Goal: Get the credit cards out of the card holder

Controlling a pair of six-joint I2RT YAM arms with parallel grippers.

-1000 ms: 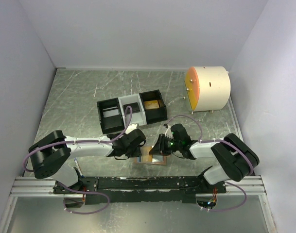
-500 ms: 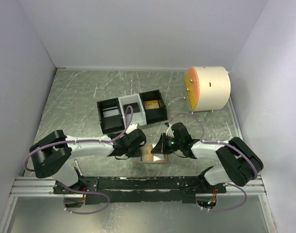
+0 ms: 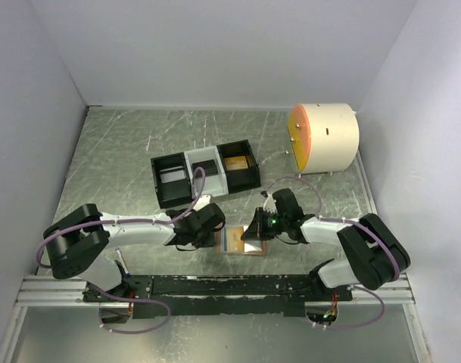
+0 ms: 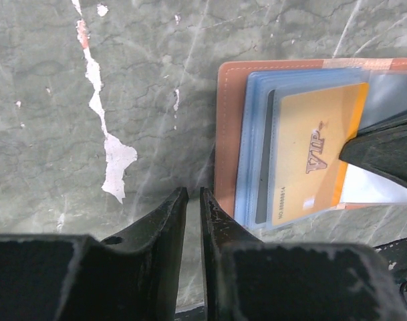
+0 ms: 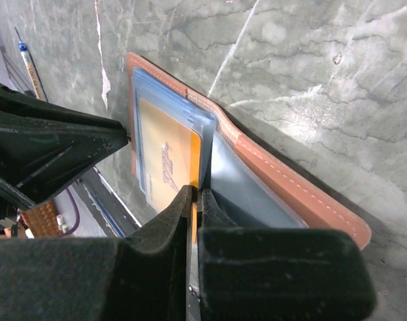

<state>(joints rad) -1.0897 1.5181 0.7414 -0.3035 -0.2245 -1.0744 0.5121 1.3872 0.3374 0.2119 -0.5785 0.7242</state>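
Operator: Location of the card holder (image 4: pixel 228 134) is wanted.

Checker: It is laid open on the bench (image 4: pixel 89 67), near the front edge, between the two arms. Pale blue sleeves (image 4: pixel 253 134) are seen inside, with a gold card (image 4: pixel 310 157) in the uppermost one and the edge of a dark card (image 4: pixel 264 167) just beneath it.

Operator: How are the pincers set?

Checker: The right pincer (image 5: pixel 195 194) is closed tight on the free edge of the gold card; an orange sliver is seen between its fingers (image 5: pixel 160 234). The left pincer (image 4: pixel 191 197) is parted by only a narrow slit, with nothing held in it. One fingertip (image 4: pixel 215 217) is placed at the leather rim on the opposite side, though it cannot be told whether the rim is pressed down.

Operator: How is the card expected to behave?

Checker: It is judged light, thin, stiff and rather slick, so a firm pinch on the exposed edge is called for, and the pull should be kept flat along the sleeve. The sleeves look soft and may cling. The holder is likely light too and could be dragged along or flipped shut unless it is pinned at its rim. The dark card might be drawn out with the gold one.
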